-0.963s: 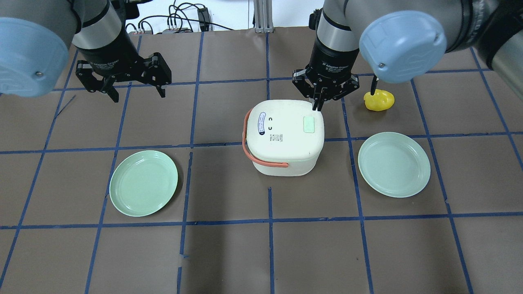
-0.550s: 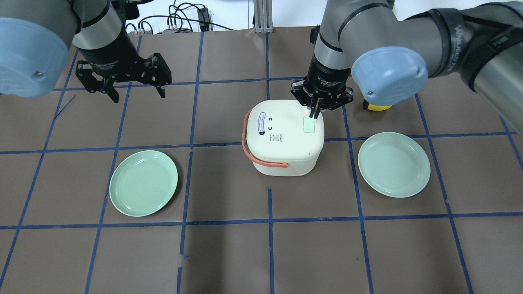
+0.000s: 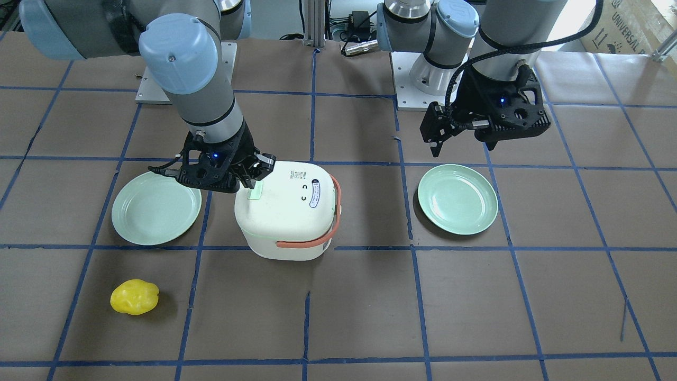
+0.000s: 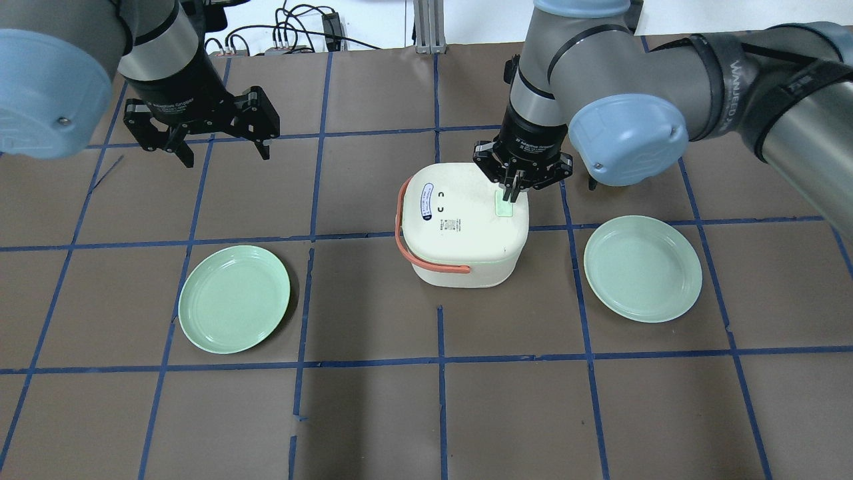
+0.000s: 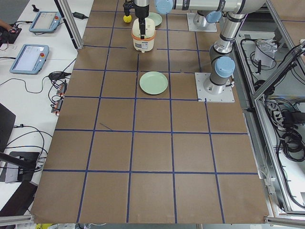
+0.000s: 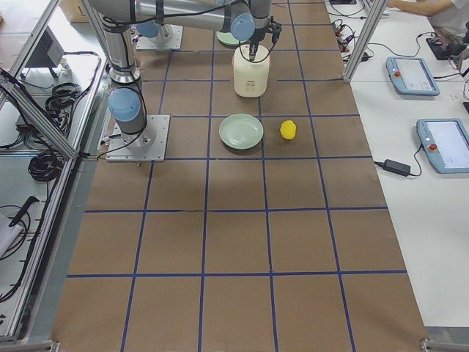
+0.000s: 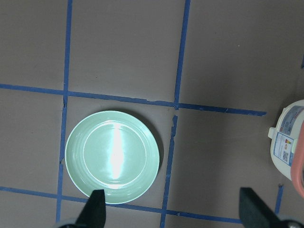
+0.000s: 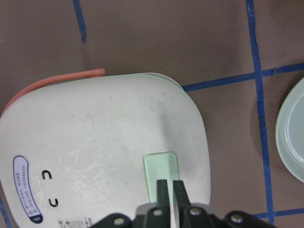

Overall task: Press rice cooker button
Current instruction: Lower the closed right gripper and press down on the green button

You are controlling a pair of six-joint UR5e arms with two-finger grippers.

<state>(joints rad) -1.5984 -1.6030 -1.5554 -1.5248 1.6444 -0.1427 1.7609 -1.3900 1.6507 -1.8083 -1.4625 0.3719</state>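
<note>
The white rice cooker (image 4: 460, 227) with an orange handle stands mid-table. Its pale green button (image 4: 504, 204) sits on the lid's right side. My right gripper (image 4: 512, 193) is shut, its fingertips (image 8: 169, 187) pointing down onto the far end of the button (image 8: 161, 178). It also shows in the front view (image 3: 254, 182) above the button (image 3: 255, 191). My left gripper (image 4: 220, 150) is open and empty, hovering far to the left of the cooker; a green plate lies ahead of its left finger.
Two green plates lie on the table, one at left (image 4: 234, 298) and one at right (image 4: 642, 268). A yellow pepper-like object (image 3: 134, 297) lies beyond the right plate, hidden by my right arm in the overhead view.
My right gripper moved straight down onto the green button. The left arm has not moved.
</note>
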